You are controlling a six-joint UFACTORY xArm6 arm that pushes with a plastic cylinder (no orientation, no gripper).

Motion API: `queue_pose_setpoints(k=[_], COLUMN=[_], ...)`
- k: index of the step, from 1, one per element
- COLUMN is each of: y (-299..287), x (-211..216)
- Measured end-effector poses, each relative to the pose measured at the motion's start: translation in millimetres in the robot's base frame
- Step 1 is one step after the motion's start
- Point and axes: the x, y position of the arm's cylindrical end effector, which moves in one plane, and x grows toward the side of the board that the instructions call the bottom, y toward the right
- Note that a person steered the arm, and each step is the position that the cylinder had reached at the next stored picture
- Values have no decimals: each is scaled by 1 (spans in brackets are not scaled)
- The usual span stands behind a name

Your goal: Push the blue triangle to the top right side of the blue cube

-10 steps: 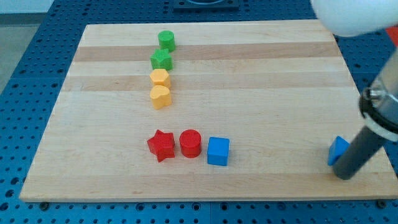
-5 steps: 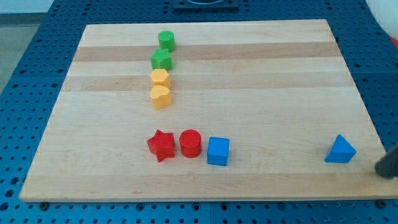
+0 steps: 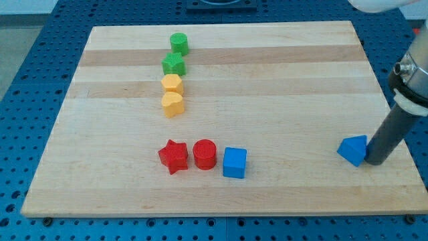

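tip (image 3: pixel 373 162) touching the blue triangle's (image 3: pixel 353 150) right side | blue cube (image 3: pixel 235 163) well off to the view's left – just beside red cylinder (image 3: pixel 204 154) and red star (image 3: pixel 174 156)

2 blue blocks (image 3: pixel 234 163), 2 red (image 3: pixel 204 154), 2 yellow (image 3: pixel 172 104), 2 green (image 3: pixel 178 44); pale wooden board (image 3: pixel 281 80).

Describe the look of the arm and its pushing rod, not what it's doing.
The rod is a straight, smooth, dark grey-black cylinder ending at my tip. Above it sits a silvery metal collar, and a white rounded arm housing shows at the view's top right. No cables or markings are visible.
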Motion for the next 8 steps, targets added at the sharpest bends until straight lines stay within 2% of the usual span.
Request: queue_pose_setpoints(k=[3, 4, 5, 6, 8], y=[-74, -29, 0, -21, -60], x=[0, -1, -27, -62, -26])
